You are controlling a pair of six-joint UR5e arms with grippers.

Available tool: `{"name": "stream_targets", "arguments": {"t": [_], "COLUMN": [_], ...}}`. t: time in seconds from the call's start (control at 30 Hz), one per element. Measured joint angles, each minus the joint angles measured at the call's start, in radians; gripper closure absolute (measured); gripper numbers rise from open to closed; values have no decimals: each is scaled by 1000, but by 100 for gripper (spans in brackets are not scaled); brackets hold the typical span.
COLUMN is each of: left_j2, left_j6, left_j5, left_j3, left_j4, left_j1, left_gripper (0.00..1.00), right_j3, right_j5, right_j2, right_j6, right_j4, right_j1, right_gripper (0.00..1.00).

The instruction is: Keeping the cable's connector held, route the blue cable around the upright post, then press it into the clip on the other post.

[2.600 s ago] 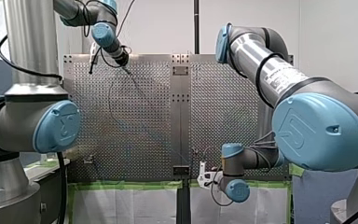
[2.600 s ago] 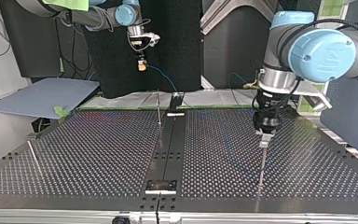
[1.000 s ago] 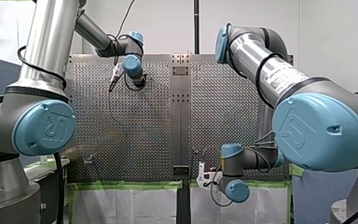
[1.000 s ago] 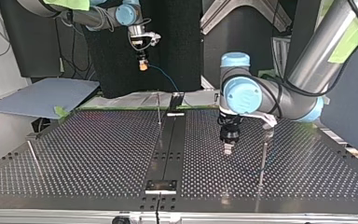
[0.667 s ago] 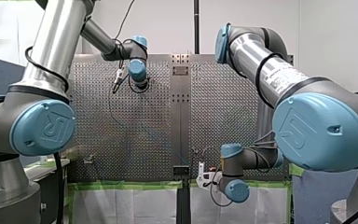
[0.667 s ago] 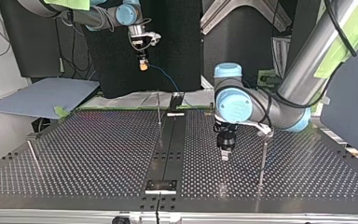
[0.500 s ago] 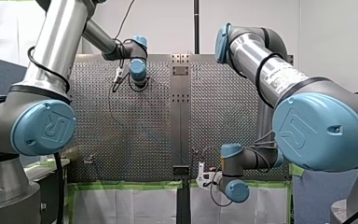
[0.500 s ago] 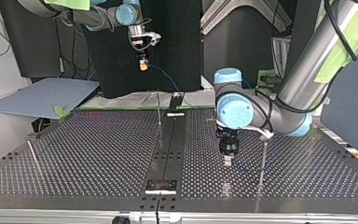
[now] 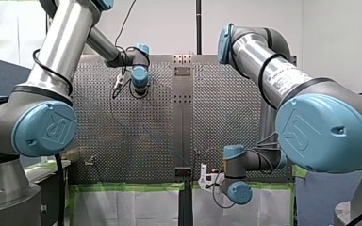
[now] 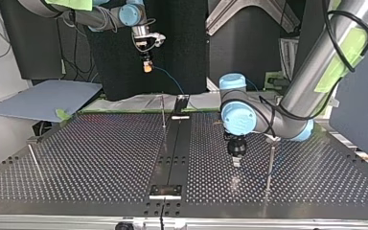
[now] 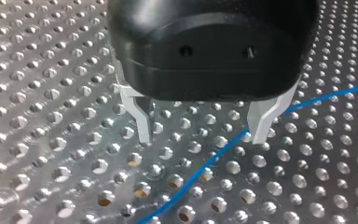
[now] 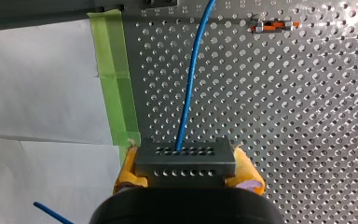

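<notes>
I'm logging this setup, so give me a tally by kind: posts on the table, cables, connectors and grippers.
Posts: 3
Blue cable: 1
Connector: 1
Grippers: 2, left gripper and right gripper
Total: 7

The black body of my left gripper (image 11: 200, 140) hides the roots of its 2 fingers (image 11: 142, 119) in the left wrist view, and the blue cable (image 11: 223, 150) runs out of that view at both ends. In the right wrist view my right gripper (image 12: 186, 169) is cut off at the edge — only 2 yellow pads (image 12: 248, 170) show, beside the connector (image 12: 185, 154). In the top view the top of the post (image 10: 270, 163) is too small to tell.
</notes>
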Motion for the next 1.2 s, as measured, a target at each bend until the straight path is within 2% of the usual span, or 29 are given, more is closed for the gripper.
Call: {"name": "stream_targets", "arguments": {"t": [0.3, 0.47, 0.83, 1.0, 1.2], "left_j2": [-30, -37, -108, -122, -179], "left_j6": [9, 17, 113, 134, 169], "left_j5": [-4, -20, -93, -104, -150], "left_j3": [0, 0, 0, 0, 0], "left_j4": [2, 4, -5, -11, -31], "left_j1": [-14, -17, -35, -40, -55], "left_gripper": [2, 2, 2, 2, 2], "right_j3": [0, 0, 0, 0, 0], "right_j5": [0, 0, 0, 0, 0], "right_j2": [0, 0, 0, 0, 0], "right_j6": [0, 0, 0, 0, 0], "right_j4": [1, 2, 2, 2, 2], "right_j1": [0, 0, 0, 0, 3], "right_gripper": [100, 100, 100, 100, 100]}}
